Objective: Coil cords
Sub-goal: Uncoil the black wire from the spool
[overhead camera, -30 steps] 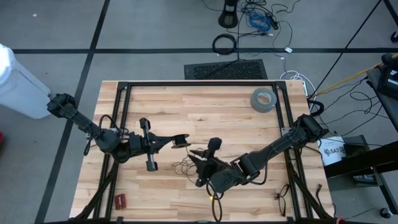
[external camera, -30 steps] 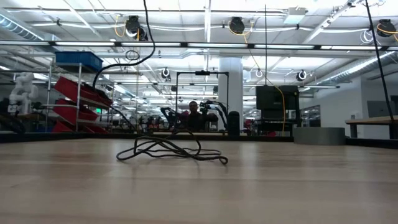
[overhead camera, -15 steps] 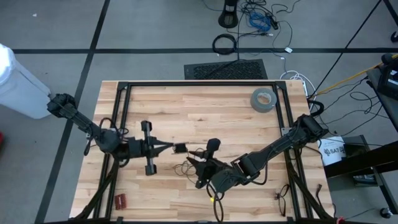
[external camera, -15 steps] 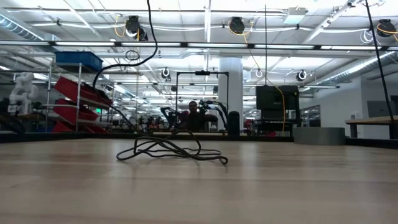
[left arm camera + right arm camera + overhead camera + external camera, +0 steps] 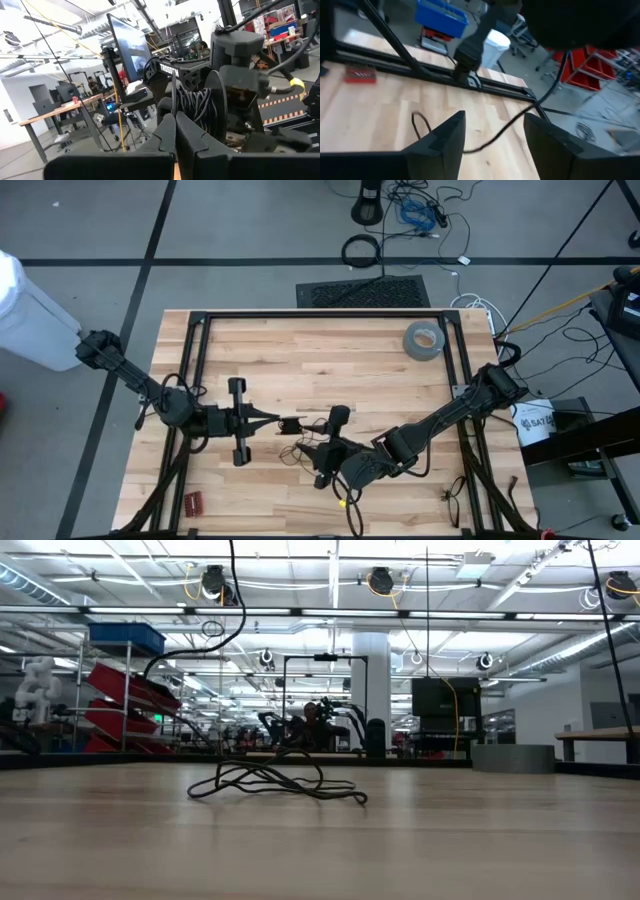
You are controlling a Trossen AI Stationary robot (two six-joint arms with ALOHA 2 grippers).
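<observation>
The cord is a thin black wire. Part of it lies in a loose tangle (image 5: 275, 780) on the wooden table, near the middle (image 5: 297, 452). Another part is wound on a black spool (image 5: 197, 102) that sits by my right arm's gripper (image 5: 338, 417). My left gripper (image 5: 288, 423) points toward the table's right, at the spool, and is shut on the spool's rim. My right gripper (image 5: 495, 145) is open above the table. A stretch of wire (image 5: 492, 134) crosses the gap beyond its fingers, and I cannot tell whether it touches them. My left gripper pinches the spool's near flange between its two shut fingers, at their free ends (image 5: 173, 111). The fingers come nearly level from the table's left. From the pinch the flange stands straight up, seen edge-on, clear of the table.
A grey tape roll (image 5: 423, 339) lies at the far right of the table. A small red object (image 5: 193, 502) lies near the front left corner. Black frame rails (image 5: 320, 313) run along the table's edges. A white bin (image 5: 30, 310) stands off the left side.
My left gripper's tip has swung toward the table's near edge, and the gripper has rolled, staying shut. The raised stretch of wire has shifted a little in the low view. The tangle on the table has kept its place.
</observation>
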